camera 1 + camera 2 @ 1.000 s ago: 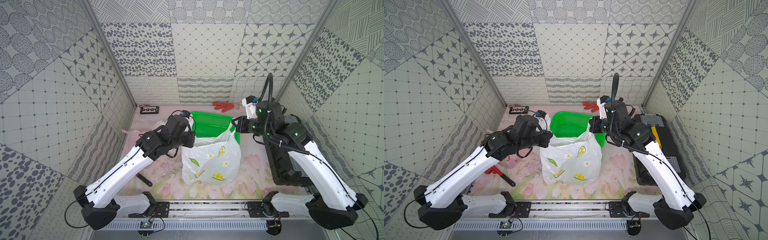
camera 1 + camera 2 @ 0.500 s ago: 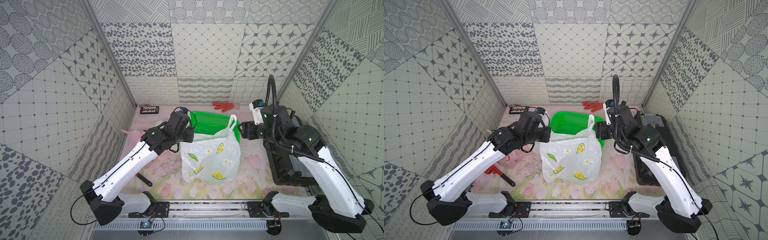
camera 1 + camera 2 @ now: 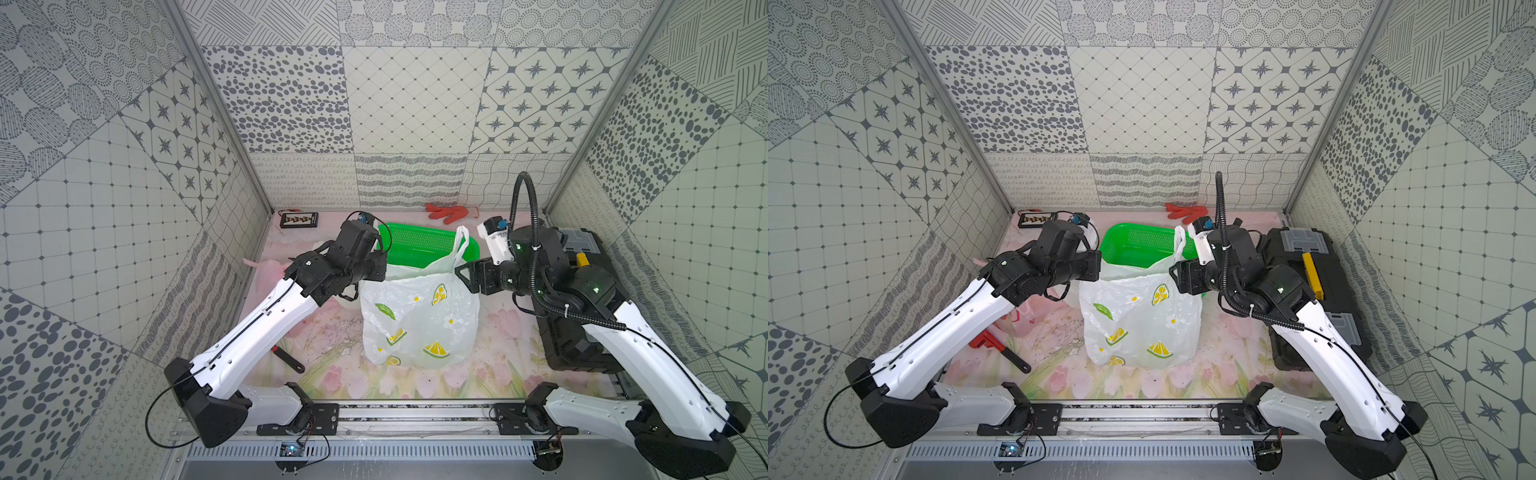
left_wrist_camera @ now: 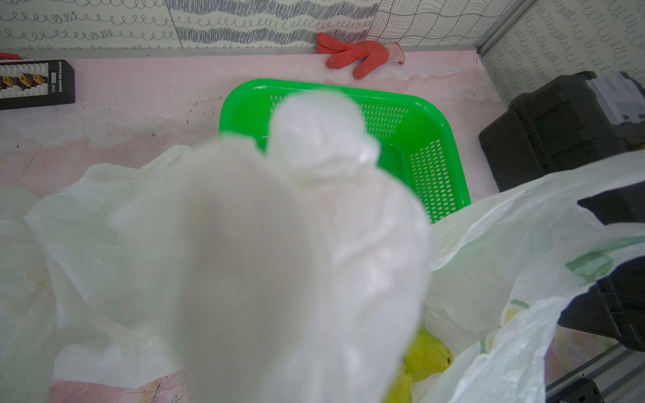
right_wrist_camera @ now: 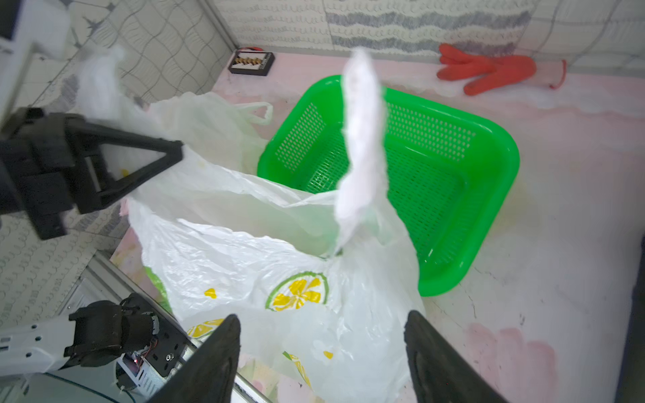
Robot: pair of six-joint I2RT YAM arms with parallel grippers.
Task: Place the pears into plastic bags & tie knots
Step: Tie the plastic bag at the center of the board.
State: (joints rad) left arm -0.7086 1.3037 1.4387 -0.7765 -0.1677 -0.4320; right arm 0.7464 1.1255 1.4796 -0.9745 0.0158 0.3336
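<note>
Gripping lemon bag [image 3: 419, 320] w/ L fingers [image 5: 172, 150]; R fingers [image 5: 216, 359] spread, empty. Just beyond R fingers: free handle [image 5: 361, 139] upright, green basket [image 5: 453, 174] behind. Pears [image 4: 427, 352] visible only via L wrist cam.

Tall wall panels [image 3: 411, 104] printed with grey dots, stars, grids and wavy lines on white close in three sides, joined at the corners by slanting aluminium posts [image 3: 604, 104]. A bright green perforated plastic basket [image 3: 415, 243] sits toward the back of the counter [image 3: 511, 332], whose cover is pale pink with faded tulips. Behind the basket, against the back wall, lies a red rubber glove [image 3: 446, 212]. Far to the basket's left, in the back corner, is a small black connector block [image 3: 299, 219]. To its right stands a black plastic toolbox [image 3: 1345, 299] with grey latches. Nearer the front, left of the basket, lies a red-and-black wrench [image 3: 1003, 351]. The light is bright and even.
</note>
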